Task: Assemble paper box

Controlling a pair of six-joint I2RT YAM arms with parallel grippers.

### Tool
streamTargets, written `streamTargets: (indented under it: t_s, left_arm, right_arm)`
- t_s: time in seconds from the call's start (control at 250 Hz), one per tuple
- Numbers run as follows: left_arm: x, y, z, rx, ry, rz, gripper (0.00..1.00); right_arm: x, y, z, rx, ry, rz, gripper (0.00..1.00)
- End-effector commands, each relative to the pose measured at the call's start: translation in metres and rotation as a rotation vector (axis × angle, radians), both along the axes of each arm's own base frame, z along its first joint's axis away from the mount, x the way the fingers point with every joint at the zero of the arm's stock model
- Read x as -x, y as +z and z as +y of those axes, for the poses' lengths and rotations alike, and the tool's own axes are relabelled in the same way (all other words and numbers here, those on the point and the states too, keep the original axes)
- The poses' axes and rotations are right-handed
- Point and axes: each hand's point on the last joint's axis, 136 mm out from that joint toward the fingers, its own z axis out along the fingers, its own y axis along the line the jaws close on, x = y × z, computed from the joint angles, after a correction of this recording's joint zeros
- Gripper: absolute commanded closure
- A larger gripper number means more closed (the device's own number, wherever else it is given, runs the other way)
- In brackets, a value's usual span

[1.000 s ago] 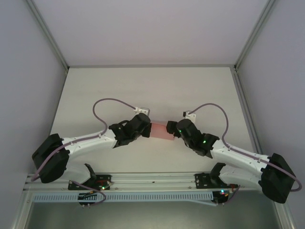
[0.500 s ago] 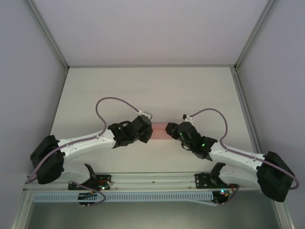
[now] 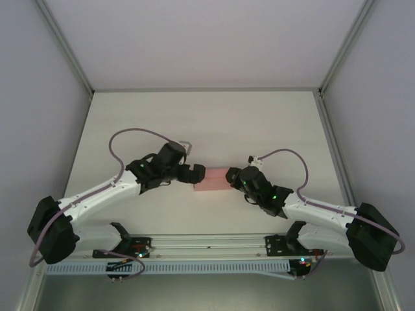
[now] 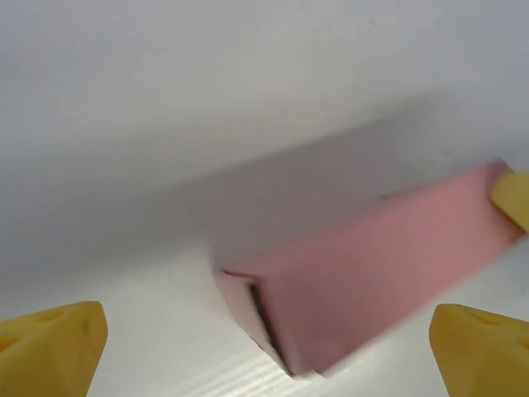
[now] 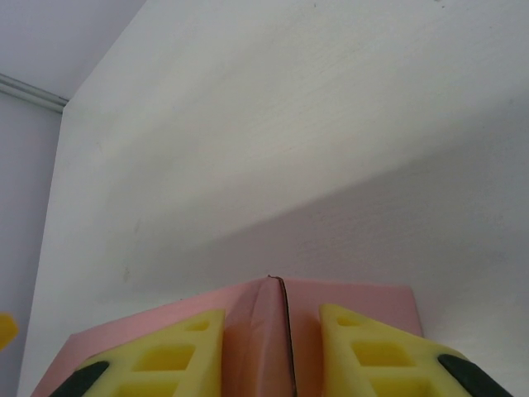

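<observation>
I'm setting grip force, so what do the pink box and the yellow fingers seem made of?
The paper box: thin matte paper or light card, going by its crisp folds and the slit seam at its end. The fingers of the right gripper: matte yellow moulded plastic or rubber, with hollow cut-outs; which, the look leaves open.

Pink paper box (image 3: 211, 180), a folded long block, lies on the table (image 3: 194, 123)

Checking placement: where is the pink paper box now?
Top view: the pink paper box lies mid-table, between the open left tool and the right tool closed on its right end.
</observation>
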Motion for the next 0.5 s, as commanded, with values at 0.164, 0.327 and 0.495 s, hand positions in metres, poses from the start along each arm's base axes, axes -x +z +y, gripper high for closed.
streamTargets:
  t_s: [0.164,0.327,0.495]
  left_arm:
    - [0.011,-0.036,-0.018,0.164,-0.119,0.15,0.09]
    - [0.024,-0.071,-0.008,0.195,-0.107,0.211,0.34]
    - [0.034,-0.092,-0.005,0.24,-0.133,0.233,0.65]
  right_arm:
    - [0.032,-0.065,-0.03,0.205,0.015,0.187,0.72]
    - [0.032,-0.069,-0.034,0.215,0.016,0.177,0.77]
    - [0.032,-0.075,-0.028,0.192,0.09,0.13,0.87]
